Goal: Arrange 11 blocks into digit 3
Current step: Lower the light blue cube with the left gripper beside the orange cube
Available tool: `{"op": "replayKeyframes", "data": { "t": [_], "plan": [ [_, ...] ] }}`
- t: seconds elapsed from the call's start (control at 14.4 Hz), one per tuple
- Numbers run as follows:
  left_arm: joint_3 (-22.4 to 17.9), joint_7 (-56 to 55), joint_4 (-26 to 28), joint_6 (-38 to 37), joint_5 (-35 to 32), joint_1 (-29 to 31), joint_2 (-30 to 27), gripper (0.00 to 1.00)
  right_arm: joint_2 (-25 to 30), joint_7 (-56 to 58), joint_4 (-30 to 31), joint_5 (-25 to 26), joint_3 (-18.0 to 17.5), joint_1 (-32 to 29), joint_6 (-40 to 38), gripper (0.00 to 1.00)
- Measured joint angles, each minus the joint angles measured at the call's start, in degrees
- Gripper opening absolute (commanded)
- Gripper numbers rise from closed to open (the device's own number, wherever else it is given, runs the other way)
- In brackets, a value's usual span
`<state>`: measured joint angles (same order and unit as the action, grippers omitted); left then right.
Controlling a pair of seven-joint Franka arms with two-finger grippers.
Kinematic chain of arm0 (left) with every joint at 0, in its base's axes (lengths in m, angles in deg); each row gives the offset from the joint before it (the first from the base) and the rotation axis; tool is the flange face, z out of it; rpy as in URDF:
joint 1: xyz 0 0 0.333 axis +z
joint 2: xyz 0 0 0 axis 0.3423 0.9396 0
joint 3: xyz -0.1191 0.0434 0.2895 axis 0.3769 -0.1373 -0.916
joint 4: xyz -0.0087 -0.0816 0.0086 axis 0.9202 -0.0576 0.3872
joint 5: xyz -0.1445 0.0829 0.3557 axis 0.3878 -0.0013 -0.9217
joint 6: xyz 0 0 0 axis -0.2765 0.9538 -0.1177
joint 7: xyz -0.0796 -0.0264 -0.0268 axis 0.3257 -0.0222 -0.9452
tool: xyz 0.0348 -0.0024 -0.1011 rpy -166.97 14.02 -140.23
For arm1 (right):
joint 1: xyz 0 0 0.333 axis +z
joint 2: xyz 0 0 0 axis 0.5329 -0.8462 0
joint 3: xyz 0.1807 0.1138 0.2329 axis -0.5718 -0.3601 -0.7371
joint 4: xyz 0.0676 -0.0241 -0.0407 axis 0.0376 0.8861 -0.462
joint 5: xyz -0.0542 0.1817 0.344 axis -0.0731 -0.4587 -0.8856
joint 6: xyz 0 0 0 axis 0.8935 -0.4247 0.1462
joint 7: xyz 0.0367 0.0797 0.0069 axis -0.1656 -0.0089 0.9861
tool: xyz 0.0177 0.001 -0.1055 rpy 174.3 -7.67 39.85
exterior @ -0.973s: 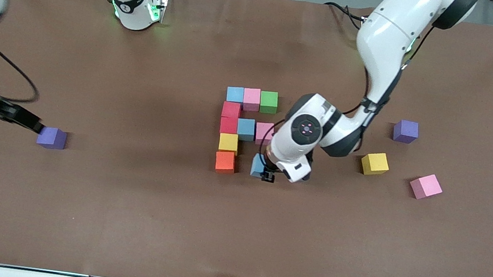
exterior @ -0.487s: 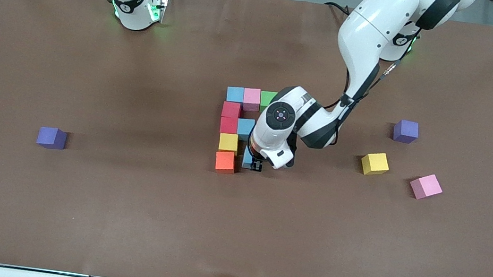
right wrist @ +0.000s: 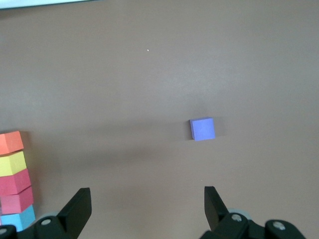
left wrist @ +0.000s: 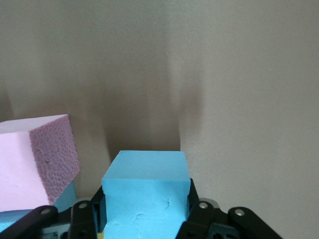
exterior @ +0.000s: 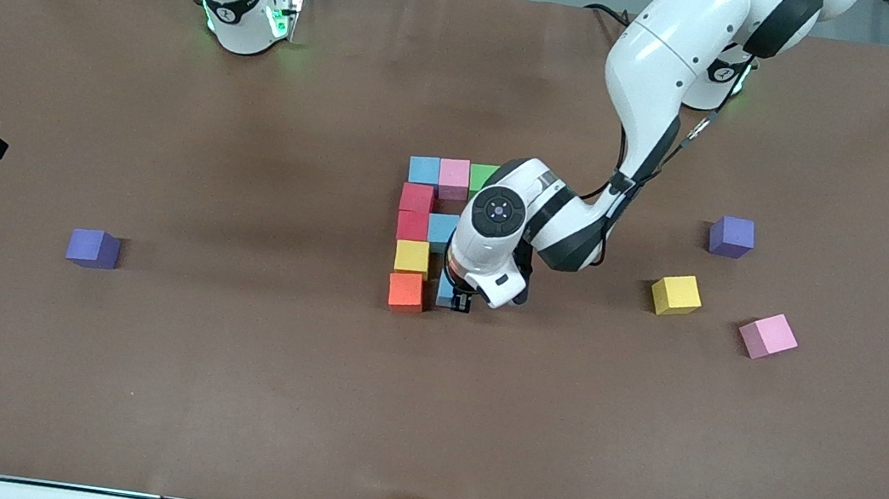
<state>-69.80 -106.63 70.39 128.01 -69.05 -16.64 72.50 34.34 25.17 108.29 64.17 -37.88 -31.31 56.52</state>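
The blocks form a partial figure: a light blue [exterior: 424, 169], pink [exterior: 454, 178] and green [exterior: 484, 174] row farthest from the front camera, two red [exterior: 417, 197], a light blue [exterior: 441, 228], a yellow [exterior: 413, 256] and an orange [exterior: 405, 291]. My left gripper [exterior: 460, 300] is shut on a light blue block [exterior: 446, 293] low beside the orange one. In the left wrist view the block [left wrist: 147, 184] sits between the fingers [left wrist: 199, 211], with a pink block [left wrist: 35, 159] close by. My right gripper [right wrist: 144, 196] is open and empty, in the air over the right arm's end of the table.
A loose yellow block [exterior: 675, 295] and a loose pink block [exterior: 768, 335] lie toward the left arm's end, with a purple cube [exterior: 731, 236] beside them. Another purple cube [exterior: 92, 248] lies toward the right arm's end and shows in the right wrist view [right wrist: 202, 129].
My left gripper has carried the light blue block sideways toward the orange block. My right arm has drawn back from the purple cube to the table's edge.
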Motion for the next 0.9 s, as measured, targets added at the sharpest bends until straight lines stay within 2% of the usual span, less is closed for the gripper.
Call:
{"op": "replayKeyframes", "data": {
  "t": [0.35, 0.9],
  "plan": [
    [-0.83, -1.97, -3.4, -0.24, 0.0, -0.2, 2.46, 0.15, 5.8, 0.68, 10.33, 0.19, 0.14, -0.02, 7.9, 1.0],
    [-0.83, -3.18, -6.36, -0.38, 0.0, -1.05, 4.05, 0.15, 7.72, 0.78, 11.1, 0.19, 0.33, 0.07, 7.57, 1.0]
  ]
}}
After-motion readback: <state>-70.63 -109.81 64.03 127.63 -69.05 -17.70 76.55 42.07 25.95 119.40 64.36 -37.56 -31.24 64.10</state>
